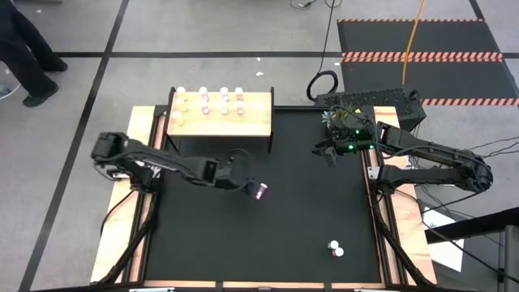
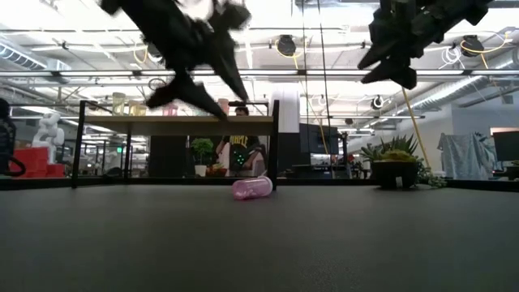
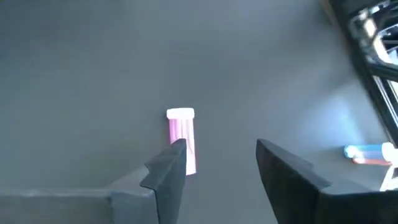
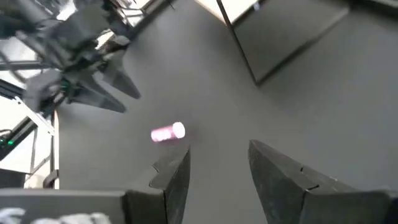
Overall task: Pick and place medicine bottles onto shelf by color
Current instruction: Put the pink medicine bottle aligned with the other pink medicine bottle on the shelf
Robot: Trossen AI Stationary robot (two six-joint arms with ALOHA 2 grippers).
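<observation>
From above, the left gripper (image 1: 246,185) hangs over the middle of the mat with a pink bottle (image 1: 259,191) lying on its side just beyond its tips, and the shelf (image 1: 219,114) with more bottles standing on it sits close behind that pincer. The right gripper (image 1: 331,148) waits by the potted plant (image 1: 339,118).

At table height the bottle (image 2: 252,187) is flat on the mat below the left gripper (image 2: 197,93), not touching it.

Past the left wrist, the fingers (image 3: 171,168) are parted with nothing between them, and the bottle (image 3: 182,138) pokes out ahead of one finger, cap pointing away.

Over on the right wrist, the right gripper (image 4: 214,168) is also parted and empty, with the same bottle (image 4: 168,133) far ahead.

Looks like light, rigid, smooth plastic (round, so it'll probably roll). I'd pinch across the body's middle, not the cap.
</observation>
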